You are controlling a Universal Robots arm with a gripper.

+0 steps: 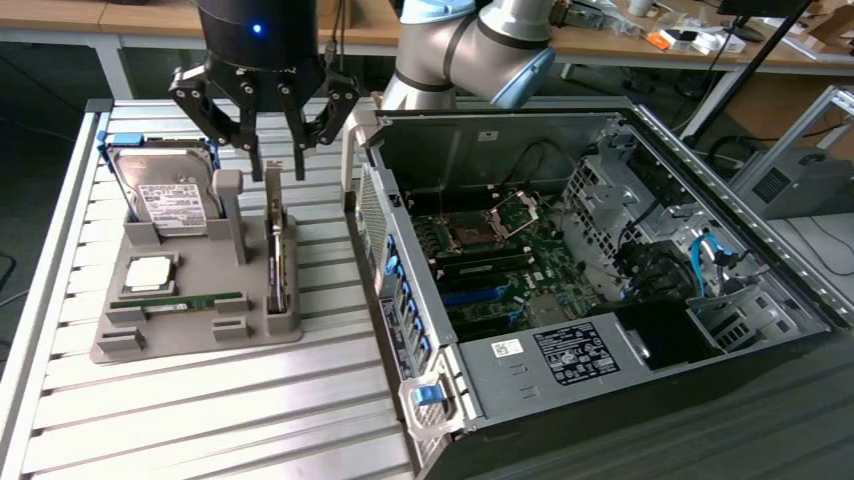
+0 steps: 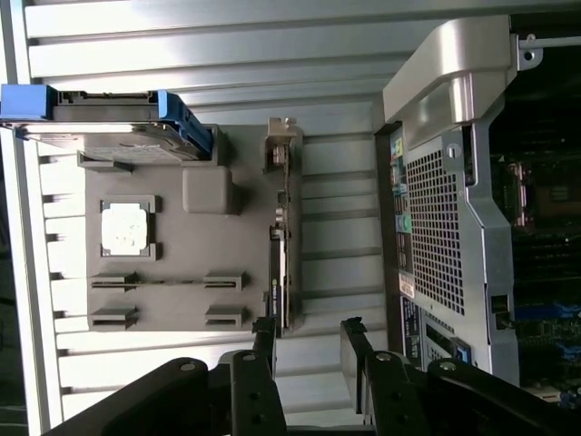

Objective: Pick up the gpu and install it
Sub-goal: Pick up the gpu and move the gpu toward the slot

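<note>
Early stage, by the look of it: the gpu (image 1: pixel 275 255) stands on edge in its slot of the gray holder tray (image 1: pixel 180 345) on the desk (image 1: pixel 200 420), w/ the hard drive (image 1: pixel 167 195) alongside. The pincer (image 1: pixel 278 165) hovers over the card's end nearest that drive, partly open, nothing clamped. The open PC case (image 1: pixel 601 250) sits at the exterior view's right. Pick and install both left to do.

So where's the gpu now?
Exterior view's left: the gpu stands on edge in the grey holder, between the hard drive and the computer case, below the hand.
</note>
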